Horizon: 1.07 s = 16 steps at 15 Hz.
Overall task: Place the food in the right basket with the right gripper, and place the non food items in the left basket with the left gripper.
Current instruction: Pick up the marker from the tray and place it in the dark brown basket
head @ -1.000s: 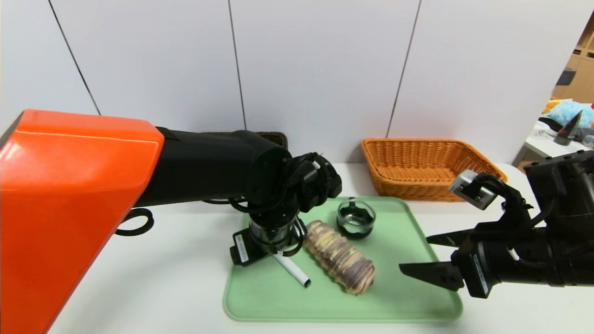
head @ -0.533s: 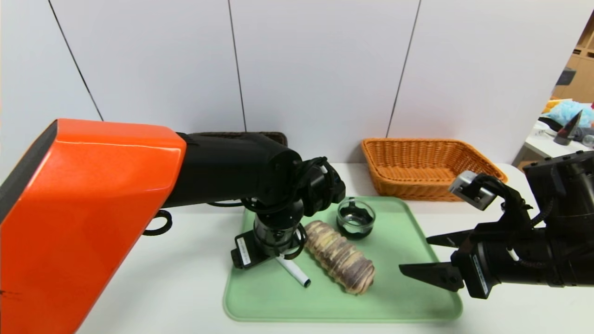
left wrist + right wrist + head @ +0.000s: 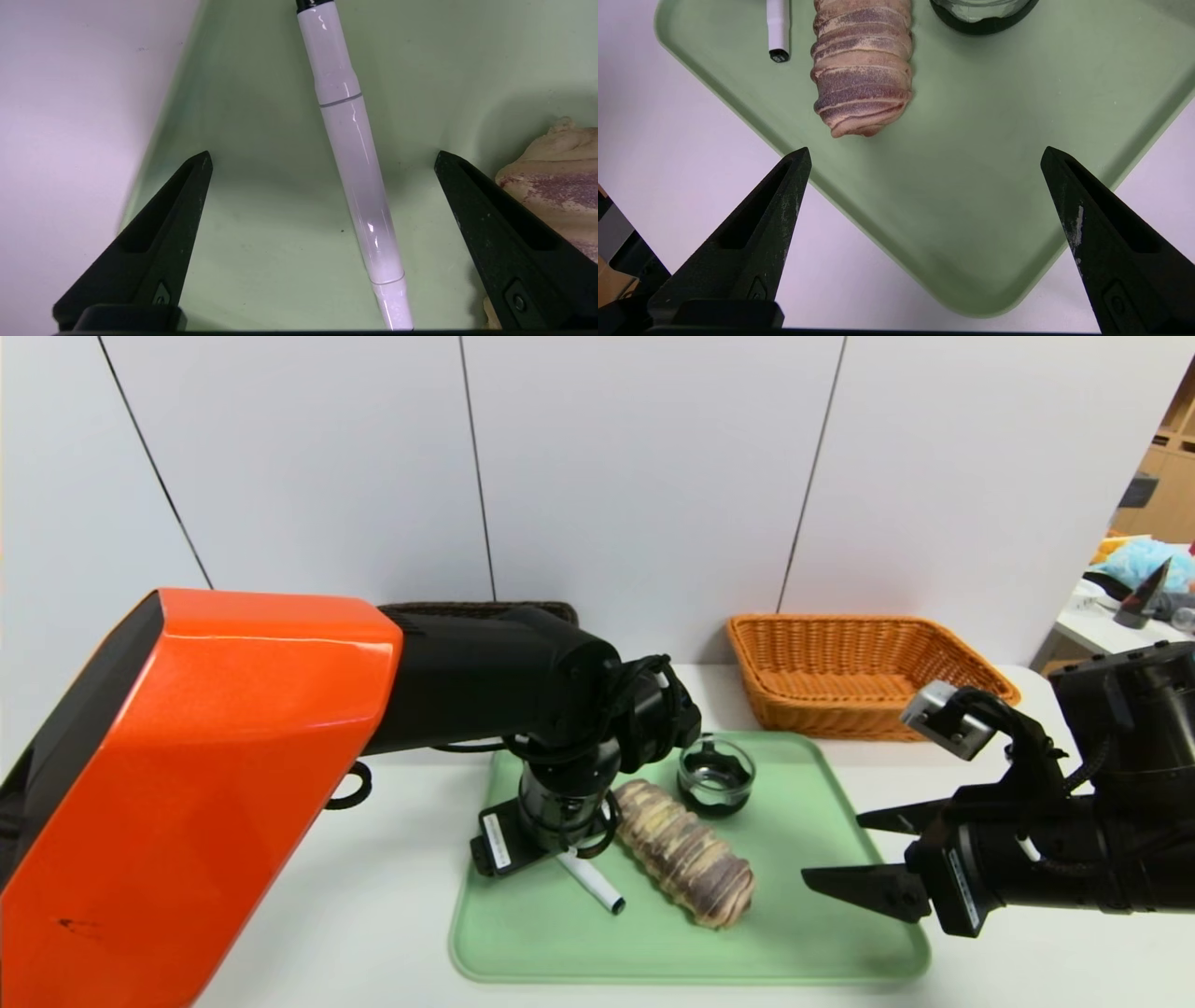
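Left gripper spread wide, empty, straddling slim white plastic marker pen on pale green tray, beside striped ridged bread roll. Pen light, stiff, slick; likely rolls. Pinch mid-barrel. Right gripper spread, empty, over tray's right edge.

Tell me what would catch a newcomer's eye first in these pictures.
The left arm's glossy orange shell fills the near left of the head view. Its left tool is open, pointing down astride the white marker on the green tray. Beside the marker lies the striped roll, the glass jar behind it and the orange basket beyond. The right tool is open at the tray's right edge.
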Each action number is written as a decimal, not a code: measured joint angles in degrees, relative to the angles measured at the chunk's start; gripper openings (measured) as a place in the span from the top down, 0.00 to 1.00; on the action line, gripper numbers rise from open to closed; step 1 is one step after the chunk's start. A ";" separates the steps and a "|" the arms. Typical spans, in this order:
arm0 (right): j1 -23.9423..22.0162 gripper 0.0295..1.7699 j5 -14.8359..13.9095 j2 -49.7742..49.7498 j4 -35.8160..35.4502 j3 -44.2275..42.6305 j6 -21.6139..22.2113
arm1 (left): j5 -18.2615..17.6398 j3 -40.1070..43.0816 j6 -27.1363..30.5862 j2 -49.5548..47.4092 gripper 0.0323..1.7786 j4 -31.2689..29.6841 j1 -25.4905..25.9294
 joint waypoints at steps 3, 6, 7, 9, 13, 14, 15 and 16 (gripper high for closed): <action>0.00 0.04 -0.10 0.43 -3.19 0.91 0.06 | 0.00 -0.04 0.05 0.15 0.05 0.06 -0.15; 0.00 0.04 -0.07 0.67 -3.33 1.22 0.06 | 0.02 0.00 0.11 0.28 0.05 0.05 -0.28; 0.00 0.04 -0.07 0.69 -3.30 1.24 0.06 | 0.02 0.00 0.13 0.26 0.05 0.05 -0.39; 0.00 0.04 -0.10 0.67 -3.30 1.21 0.06 | 0.00 0.00 0.22 0.22 0.05 0.06 -0.50; 0.00 0.04 -0.05 0.52 -3.35 1.22 0.01 | -0.12 -0.17 0.40 0.00 0.05 0.27 -0.54; 0.00 0.04 0.00 0.48 -3.36 1.21 0.06 | -0.15 -0.22 0.44 -0.02 0.05 0.30 -0.54; 0.00 0.04 -0.02 0.45 -3.36 1.21 0.04 | -0.15 -0.28 0.41 -0.02 0.12 0.52 -0.56; 0.00 0.04 -0.02 0.41 -3.35 1.22 0.00 | -0.12 -0.30 0.38 0.01 0.22 0.91 -0.61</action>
